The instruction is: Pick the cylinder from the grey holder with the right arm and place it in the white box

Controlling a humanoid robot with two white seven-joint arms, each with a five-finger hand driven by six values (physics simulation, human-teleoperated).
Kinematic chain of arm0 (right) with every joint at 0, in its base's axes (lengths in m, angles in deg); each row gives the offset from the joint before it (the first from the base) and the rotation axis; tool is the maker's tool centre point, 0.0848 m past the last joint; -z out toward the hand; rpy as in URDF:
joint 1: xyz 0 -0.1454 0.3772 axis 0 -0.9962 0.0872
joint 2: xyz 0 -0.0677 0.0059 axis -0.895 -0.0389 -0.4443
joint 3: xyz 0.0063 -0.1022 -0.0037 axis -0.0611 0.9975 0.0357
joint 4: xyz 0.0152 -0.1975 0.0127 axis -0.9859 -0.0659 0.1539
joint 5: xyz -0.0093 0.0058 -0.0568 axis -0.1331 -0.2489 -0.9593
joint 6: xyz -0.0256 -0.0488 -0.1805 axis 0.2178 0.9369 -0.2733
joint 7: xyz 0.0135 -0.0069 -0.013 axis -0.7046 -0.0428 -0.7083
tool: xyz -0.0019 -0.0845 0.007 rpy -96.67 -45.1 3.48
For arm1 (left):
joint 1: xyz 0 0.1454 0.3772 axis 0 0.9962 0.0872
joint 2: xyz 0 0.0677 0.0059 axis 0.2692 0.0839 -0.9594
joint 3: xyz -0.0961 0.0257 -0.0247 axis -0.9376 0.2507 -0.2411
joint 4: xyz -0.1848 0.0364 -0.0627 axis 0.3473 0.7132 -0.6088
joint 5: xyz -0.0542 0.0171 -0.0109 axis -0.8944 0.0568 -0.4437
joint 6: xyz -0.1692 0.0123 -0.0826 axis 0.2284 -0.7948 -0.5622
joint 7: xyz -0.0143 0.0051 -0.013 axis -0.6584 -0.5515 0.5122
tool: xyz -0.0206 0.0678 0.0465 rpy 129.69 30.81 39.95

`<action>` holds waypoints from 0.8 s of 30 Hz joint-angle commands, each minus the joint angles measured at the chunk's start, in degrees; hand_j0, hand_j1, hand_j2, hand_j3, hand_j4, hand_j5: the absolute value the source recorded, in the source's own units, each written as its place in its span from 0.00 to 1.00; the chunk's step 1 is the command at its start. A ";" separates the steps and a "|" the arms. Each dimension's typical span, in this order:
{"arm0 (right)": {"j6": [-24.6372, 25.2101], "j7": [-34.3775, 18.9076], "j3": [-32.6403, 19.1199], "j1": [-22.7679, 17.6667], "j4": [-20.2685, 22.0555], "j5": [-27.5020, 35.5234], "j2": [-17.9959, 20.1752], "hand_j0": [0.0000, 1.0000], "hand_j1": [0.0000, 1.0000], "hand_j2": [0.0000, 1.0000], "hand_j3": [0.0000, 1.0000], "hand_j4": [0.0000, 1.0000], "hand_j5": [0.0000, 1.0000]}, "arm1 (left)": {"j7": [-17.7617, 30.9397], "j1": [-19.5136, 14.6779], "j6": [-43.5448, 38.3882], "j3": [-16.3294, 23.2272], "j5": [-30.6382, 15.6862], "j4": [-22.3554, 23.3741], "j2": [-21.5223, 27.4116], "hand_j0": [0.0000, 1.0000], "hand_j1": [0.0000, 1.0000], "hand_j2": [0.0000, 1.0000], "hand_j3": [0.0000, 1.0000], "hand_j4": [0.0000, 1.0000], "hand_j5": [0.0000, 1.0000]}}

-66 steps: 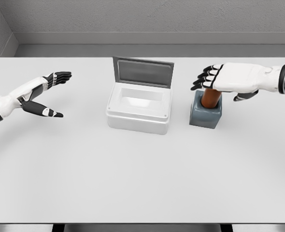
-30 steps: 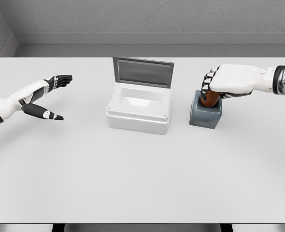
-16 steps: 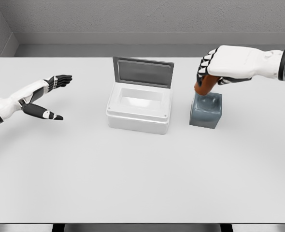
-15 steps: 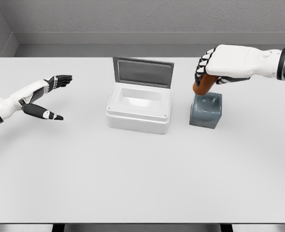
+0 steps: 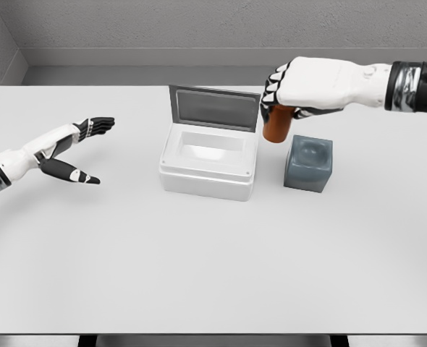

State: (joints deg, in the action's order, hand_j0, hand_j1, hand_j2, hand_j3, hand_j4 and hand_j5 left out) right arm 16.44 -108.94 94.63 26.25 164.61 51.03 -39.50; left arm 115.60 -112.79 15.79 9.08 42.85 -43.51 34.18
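Right hand (image 5: pixel 300 83) clamped on cylinder (image 5: pixel 276 123), its top hidden by fingers; left hand (image 5: pixel 69 144) spread, empty.

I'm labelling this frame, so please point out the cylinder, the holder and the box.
cylinder (image 5: pixel 276 124), head view, on its brown side below the right hand.
holder (image 5: pixel 308 170), head view, on its grey front face.
box (image 5: pixel 206 180), head view, on its white front wall.

A white counter (image 5: pixel 213 260) carried a white box (image 5: pixel 208 168) with its lid raised, and a grey holder (image 5: pixel 308 164) stood just beside it.
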 commanded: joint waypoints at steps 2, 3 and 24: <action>0.18 0.05 0.81 0.18 -0.10 0.27 -1.59 0.48 0.48 0.48 0.48 0.48 0.48 | 0.01 0.09 -0.07 -0.08 -0.41 -0.03 0.06 1.00 1.00 1.00 1.00 1.00 1.00; 0.18 0.05 1.60 0.53 -0.10 0.18 -2.12 0.48 0.48 0.48 0.48 0.48 0.48 | 0.01 0.09 -0.07 -0.08 -0.41 -0.03 0.06 1.00 1.00 1.00 1.00 1.00 1.00; 0.18 0.05 4.94 1.41 -5.55 -2.28 -8.45 0.48 0.48 0.48 0.48 0.48 0.48 | 0.10 0.17 -0.07 -0.08 -0.32 -0.12 0.06 1.00 1.00 1.00 1.00 1.00 1.00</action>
State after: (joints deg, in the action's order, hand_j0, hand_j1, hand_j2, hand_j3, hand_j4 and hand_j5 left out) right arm 16.44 -108.93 99.61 27.65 159.59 48.75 -47.73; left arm 115.71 -112.62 15.79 9.09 42.93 -43.58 34.21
